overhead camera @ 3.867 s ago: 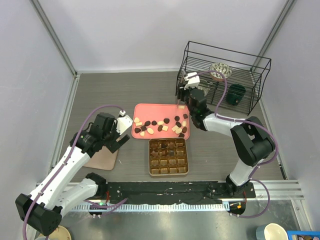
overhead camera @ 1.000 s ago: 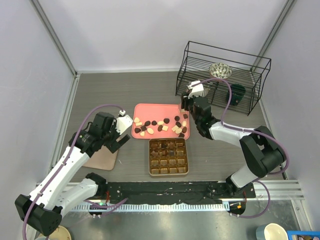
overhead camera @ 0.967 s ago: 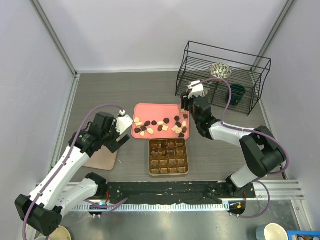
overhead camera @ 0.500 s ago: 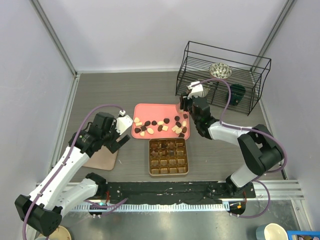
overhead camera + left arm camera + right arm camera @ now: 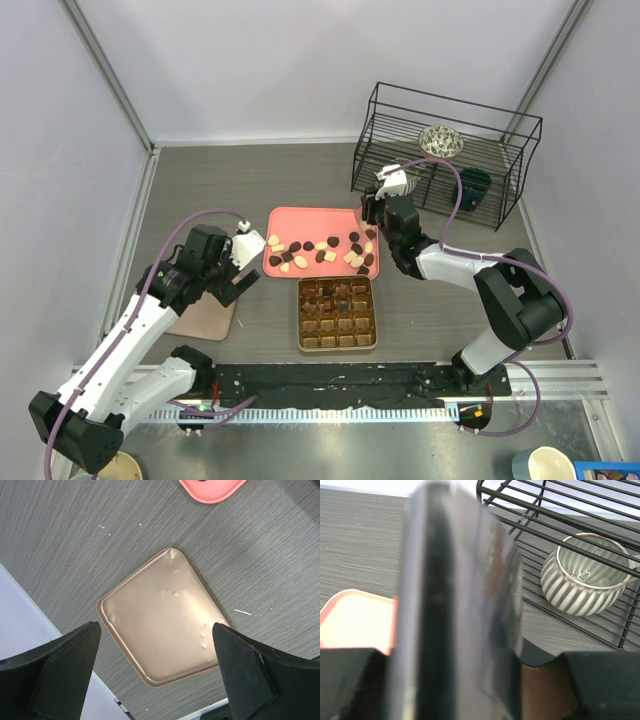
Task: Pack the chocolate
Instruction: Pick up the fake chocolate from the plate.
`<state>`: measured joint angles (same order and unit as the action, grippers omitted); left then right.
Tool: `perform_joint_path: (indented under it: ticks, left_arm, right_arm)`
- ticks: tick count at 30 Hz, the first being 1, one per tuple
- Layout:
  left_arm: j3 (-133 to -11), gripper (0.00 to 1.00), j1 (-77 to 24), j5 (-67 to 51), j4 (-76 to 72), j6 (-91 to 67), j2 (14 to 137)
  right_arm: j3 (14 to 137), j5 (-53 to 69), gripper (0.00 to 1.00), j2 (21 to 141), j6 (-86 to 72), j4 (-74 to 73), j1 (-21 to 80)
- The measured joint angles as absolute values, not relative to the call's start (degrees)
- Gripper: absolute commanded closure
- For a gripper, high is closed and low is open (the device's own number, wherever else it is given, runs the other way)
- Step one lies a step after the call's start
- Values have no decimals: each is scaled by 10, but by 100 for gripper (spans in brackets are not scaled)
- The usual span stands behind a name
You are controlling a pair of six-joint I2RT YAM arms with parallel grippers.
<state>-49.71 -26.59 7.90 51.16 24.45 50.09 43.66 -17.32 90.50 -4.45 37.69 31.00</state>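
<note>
Table [image 5: 220, 190] grey with a fine wood grain. Tray [image 5: 300, 222] pink. Chocolate [image 5: 333, 242] dark brown, mid-brown and cream-white. Box [image 5: 337, 346] gold-brown, gridded, brown pieces in its cells. Lid [image 5: 162, 617] plain glossy bronze. Rack [image 5: 459, 103] black wire. Cup [image 5: 580, 577] white with grey upright stripes; mug [image 5: 470, 188] dark green; bowl [image 5: 438, 140] speckled black and white. Arms [image 5: 130, 340] white and black, cables [image 5: 200, 215] purple

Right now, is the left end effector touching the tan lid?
Apart. The left wrist view shows the tan lid lying flat on the table, well beyond the open left end effector.
</note>
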Motion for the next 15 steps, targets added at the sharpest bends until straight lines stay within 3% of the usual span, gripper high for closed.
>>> perform_joint_path:
  ticks: [15]
  left_arm:
    - [-497,0,-266,79,513,244,501]
  right_arm:
    - [437,-174,63,883,-40,340,310]
